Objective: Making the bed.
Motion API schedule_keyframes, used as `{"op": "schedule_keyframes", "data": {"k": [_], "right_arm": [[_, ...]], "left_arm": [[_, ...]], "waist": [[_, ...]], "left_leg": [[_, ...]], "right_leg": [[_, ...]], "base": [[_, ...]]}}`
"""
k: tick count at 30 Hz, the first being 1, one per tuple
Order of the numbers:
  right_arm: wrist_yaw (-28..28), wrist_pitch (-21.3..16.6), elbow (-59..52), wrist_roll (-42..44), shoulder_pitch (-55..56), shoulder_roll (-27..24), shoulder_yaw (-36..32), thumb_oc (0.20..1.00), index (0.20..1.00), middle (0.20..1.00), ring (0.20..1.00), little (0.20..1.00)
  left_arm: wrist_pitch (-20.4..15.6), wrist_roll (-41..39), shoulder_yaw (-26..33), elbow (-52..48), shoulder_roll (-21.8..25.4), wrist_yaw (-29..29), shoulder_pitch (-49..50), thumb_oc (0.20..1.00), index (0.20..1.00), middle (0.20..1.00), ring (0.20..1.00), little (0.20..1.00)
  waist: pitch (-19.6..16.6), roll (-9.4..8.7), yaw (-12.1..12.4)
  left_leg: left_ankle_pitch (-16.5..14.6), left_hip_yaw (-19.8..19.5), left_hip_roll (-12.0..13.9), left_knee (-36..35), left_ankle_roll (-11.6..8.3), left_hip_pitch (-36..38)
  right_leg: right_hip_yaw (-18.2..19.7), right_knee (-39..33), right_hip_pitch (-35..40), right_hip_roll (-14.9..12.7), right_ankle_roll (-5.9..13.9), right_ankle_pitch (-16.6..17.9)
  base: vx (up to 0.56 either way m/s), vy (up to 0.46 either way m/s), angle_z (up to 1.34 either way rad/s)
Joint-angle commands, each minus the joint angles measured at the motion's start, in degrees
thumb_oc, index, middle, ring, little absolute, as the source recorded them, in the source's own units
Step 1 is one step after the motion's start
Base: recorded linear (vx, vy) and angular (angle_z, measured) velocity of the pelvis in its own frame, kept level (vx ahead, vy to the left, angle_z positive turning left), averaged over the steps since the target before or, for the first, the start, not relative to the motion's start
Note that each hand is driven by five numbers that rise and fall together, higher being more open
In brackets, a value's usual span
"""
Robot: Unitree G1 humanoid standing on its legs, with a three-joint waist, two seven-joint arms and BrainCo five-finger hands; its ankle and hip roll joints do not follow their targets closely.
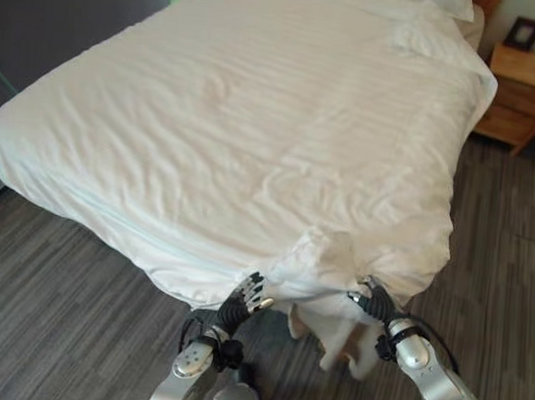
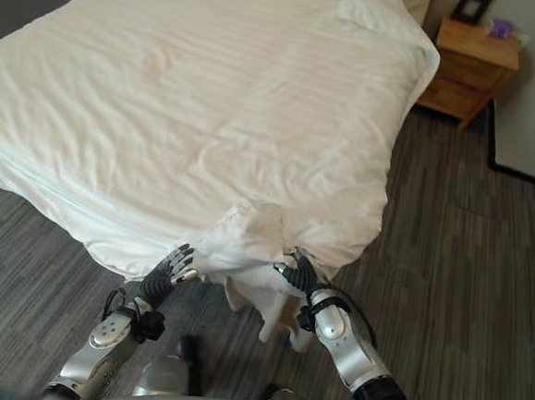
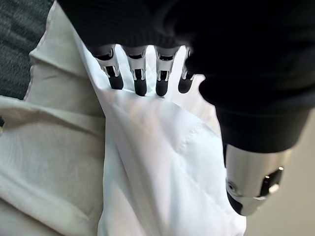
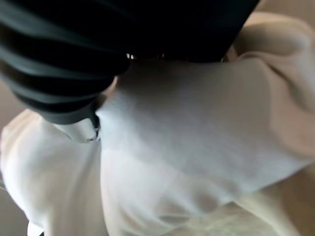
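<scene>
1. The left hand [image 1: 249,296] is at the near corner of the bed [image 1: 255,125], its fingers [image 3: 140,78] spread over a fold of white sheet [image 3: 157,162] with the thumb [image 3: 253,184] held apart from them: it is open, not clamped on the sheet.
2. The right hand [image 1: 375,301] is at the same corner, just right of the bunched cloth; its fingers are closed on a fold of the sheet, clamping it.
3. The left wrist view shows the finger row and thumb open over the fold, and a strip of grey floor [image 3: 19,44] past the sheet's edge. The right wrist view shows the dark ribbed cover against puffed white cloth [image 4: 197,147]. The eye views alone show the whole bed and both forearms rising from below toward the corner, the hands near each other with the bunch between them.
4. The sheet covers the bed, its long axis running away from the robot toward the head end at upper right. At the near corner it is gathered into a lump [image 2: 246,231], with a loose flap [image 2: 273,312] hanging toward the floor.
5. A wooden nightstand [image 1: 526,95] stands beside the head of the bed, with a dark picture frame [image 1: 523,33] on it.
</scene>
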Motion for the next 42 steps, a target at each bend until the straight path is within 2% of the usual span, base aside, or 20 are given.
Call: {"op": "schedule_keyframes", "data": {"k": [1,3,4,5,7,10,15,17,19,20,24,25,28,29,31,32,35,39,40,42], "right_arm": [[-2.5,0.1,1.9,-1.8,-3.5,-2.4,-1.6,0.2,0.2,0.2,0.2,0.2],[-2.9,0.7,5.0,-2.0,-4.9,-3.2,-0.9,0.2,0.2,0.2,0.2,0.2],[-3.1,1.6,6.8,-2.3,-4.9,-3.5,-0.5,0.2,0.2,0.2,0.2,0.2],[-3.2,1.6,6.8,-2.2,-4.9,-3.5,-0.5,0.2,0.2,0.2,0.2,0.2],[-2.2,2.4,8.5,-1.7,-3.2,-3.2,0.1,0.2,0.2,0.2,0.2,0.2],[-1.3,2.3,11.2,-1.1,-1.2,-2.5,0.8,0.2,0.2,0.2,0.2,0.2],[-1.3,2.8,16.9,0.0,0.6,-2.4,-0.3,0.2,0.2,0.2,0.2,0.2],[-1.5,3.6,22.1,-1.0,0.8,-2.6,-0.9,0.2,0.2,0.2,0.2,0.2],[-1.9,3.8,25.1,-1.5,0.5,-2.3,-1.3,0.451,0.451,0.451,0.451,0.451],[-2.3,5.2,33.2,-3.7,0.2,-2.3,-1.7,1.0,1.0,1.0,1.0,1.0],[-3.3,7.1,45.5,-4.2,-2.1,-0.9,-3.8,1.0,1.0,1.0,1.0,1.0],[-3.3,8.7,50.0,-2.9,-3.2,-0.6,-6.2,1.0,1.0,1.0,1.0,1.0],[-3.1,9.0,51.5,-2.0,-4.0,-0.9,-7.6,1.0,1.0,1.0,1.0,1.0],[-2.0,9.1,54.8,-1.0,-3.7,-2.1,-9.4,1.0,1.0,1.0,1.0,1.0],[-1.6,9.5,57.0,1.2,-2.4,-4.9,-12.3,1.0,1.0,1.0,1.0,1.0],[-0.2,9.7,59.3,2.1,-0.6,-6.3,-13.7,1.0,1.0,1.0,1.0,1.0],[0.8,10.0,60.2,4.1,1.3,-9.9,-17.3,1.0,1.0,1.0,1.0,1.0],[1.5,9.8,58.5,6.5,1.1,-14.9,-20.3,1.0,1.0,1.0,1.0,1.0],[1.6,9.6,56.8,6.8,0.7,-16.3,-20.8,1.0,1.0,1.0,1.0,1.0],[0.3,8.6,36.9,8.8,-0.2,-20.6,-22.1,1.0,1.0,1.0,1.0,1.0]], "left_arm": [[-2.2,-4.1,0.5,-5.1,-0.2,-1.7,0.3,1.0,1.0,1.0,1.0,1.0],[-2.5,-5.8,0.9,-4.9,-1.1,-1.3,0.5,1.0,1.0,1.0,1.0,1.0],[-2.2,-8.4,1.1,-4.6,-2.2,-1.1,0.6,1.0,1.0,1.0,1.0,1.0],[-2.2,-8.5,1.2,-4.6,-2.3,-1.1,0.6,1.0,1.0,1.0,1.0,1.0],[-0.9,-10.9,1.1,-4.5,-3.3,-1.6,0.6,1.0,1.0,1.0,1.0,1.0],[-0.1,-11.8,0.0,-3.3,-3.5,-2.6,0.4,1.0,1.0,1.0,1.0,1.0],[1.0,-12.6,-2.0,-3.5,-2.5,-3.7,-0.8,1.0,1.0,1.0,1.0,1.0],[2.1,-12.6,-3.0,-4.4,-1.8,-5.1,-0.6,1.0,1.0,1.0,1.0,1.0],[2.2,-12.6,-3.1,-4.9,-1.3,-5.6,-0.8,1.0,1.0,1.0,1.0,1.0],[2.9,-12.9,-3.3,-6.2,-0.4,-6.9,0.2,1.0,1.0,1.0,1.0,1.0],[3.2,-11.9,-2.7,-6.8,1.5,-8.7,0.6,1.0,1.0,1.0,1.0,1.0],[2.9,-11.6,-1.6,-7.1,3.2,-8.8,-0.3,1.0,1.0,1.0,1.0,1.0],[2.8,-11.9,-0.6,-7.4,4.2,-9.0,-0.7,1.0,1.0,1.0,1.0,1.0],[2.6,-12.2,1.9,-6.8,5.1,-9.7,-0.7,1.0,1.0,1.0,1.0,1.0],[2.6,-12.3,3.2,-6.7,4.9,-9.5,0.7,1.0,1.0,1.0,1.0,1.0],[3.1,-12.8,4.2,-6.0,4.6,-10.4,1.6,1.0,1.0,1.0,1.0,1.0],[3.8,-14.2,5.8,-4.8,2.9,-10.6,2.8,1.0,1.0,1.0,1.0,1.0],[4.9,-15.0,5.8,-4.2,2.6,-10.6,3.2,1.0,1.0,1.0,1.0,1.0],[5.0,-15.0,5.8,-4.1,2.8,-10.5,3.2,1.0,1.0,1.0,1.0,1.0],[4.6,-14.3,5.9,-5.2,3.4,-9.3,3.5,1.0,1.0,1.0,1.0,1.0]], "waist": [[0.4,0.74,0.9],[2.4,2.65,2.1],[4.0,2.57,1.9],[3.8,2.71,1.8],[3.7,0.6,-0.2],[1.5,-0.07,-2.5],[-2.2,1.46,-8.6],[-3.2,2.72,-10.1],[-3.7,2.53,-10.7],[-3.6,2.84,-10.5],[-3.4,2.21,-10.6],[-1.9,2.16,-11.0],[-1.3,1.9,-11.2],[-0.6,1.96,-10.0],[-0.7,0.81,-9.3],[-1.7,-0.3,-8.9],[-3.0,-1.8,-9.0],[-4.1,-3.46,-9.3],[-4.3,-3.84,-9.5],[-3.9,-3.89,-10.6]], "left_leg": [[7.9,-0.5,2.4,4.1,-4.64,-7.0],[8.9,-10.9,0.9,7.6,-7.46,-8.8],[7.1,-18.4,-0.5,13.0,-8.11,-8.7],[7.2,-18.5,-0.4,13.0,-8.08,-9.0],[1.1,-17.7,2.9,22.5,-6.12,-4.2],[-2.5,-20.3,5.6,22.5,-6.59,5.3],[2.3,-18.4,13.5,13.2,-9.73,15.4],[-0.6,-18.1,12.1,5.5,-10.29,17.3],[-2.2,-16.7,10.6,2.5,-10.24,17.2],[-5.4,-15.9,8.7,-1.0,-9.63,17.6],[-7.2,-15.9,4.9,-3.6,-8.3,16.6],[-7.6,-16.7,3.7,-3.6,-7.6,15.3],[-7.3,-16.5,2.9,-3.6,-6.95,14.2],[-6.7,-14.8,2.5,-3.6,-5.94,12.6],[-6.6,-15.1,1.8,-3.6,-5.85,12.5],[-6.5,-14.3,1.4,-3.6,-6.06,12.1],[-6.7,-13.7,1.7,-3.6,-6.19,12.3],[-6.5,-13.4,1.3,-3.6,-5.9,12.0],[-6.5,-13.4,1.2,-3.6,-5.74,12.0],[-7.5,-12.6,0.7,-3.6,-4.96,12.6]], "right_leg": [[-2.8,-7.6,13.5,1.0,2.75,1.7],[-1.4,-8.0,12.3,1.1,1.6,2.6],[-1.2,-7.5,11.1,-0.6,1.15,4.2],[-1.3,-7.6,10.9,-0.4,1.11,4.4],[-3.5,-7.2,8.5,-3.3,0.61,7.3],[-6.4,-7.7,5.4,-4.3,0.84,8.8],[-11.9,-8.1,-0.1,-7.0,2.48,11.6],[-13.5,-7.6,-1.1,-7.8,4.19,13.0],[-14.0,-7.0,-2.2,-9.3,4.65,14.2],[-14.0,-6.7,-3.0,-10.5,5.54,16.0],[-12.6,-8.1,-5.1,-13.4,7.75,20.3],[-8.1,-7.2,-7.5,-14.0,9.57,21.3],[-4.3,-4.8,-9.6,-13.8,9.98,21.1],[-2.0,-1.2,-7.7,-13.0,9.61,18.2],[-1.8,-1.5,-7.1,-13.5,9.76,19.8],[-4.2,-5.9,-5.1,-13.7,9.35,19.4],[-5.4,-11.4,-2.1,-13.1,9.93,21.2],[-5.7,-11.9,-1.9,-13.5,10.48,22.0],[-5.7,-11.6,-2.0,-13.7,10.58,22.3],[-5.1,-7.1,-4.4,-14.2,10.85,22.0]], "base": [[-0.46,-0.114,-0.71],[-0.54,-0.015,-0.46],[-0.45,0.035,-0.41],[-0.6,0.057,-0.06],[-0.47,0.055,0.11],[-0.31,0.121,0.2],[-0.3,0.313,0.78],[-0.22,0.332,1.0],[-0.12,0.23,0.77],[-0.06,0.168,0.7],[-0.16,0.236,0.35],[-0.17,0.103,-0.01],[-0.22,0.114,0.02],[-0.23,0.113,-0.06],[-0.15,0.065,-0.34],[-0.03,-0.025,-0.36],[-0.01,-0.049,-0.13],[-0.01,-0.005,-0.2],[-0.05,0.03,-0.21],[-0.08,0.07,-0.21]]}}
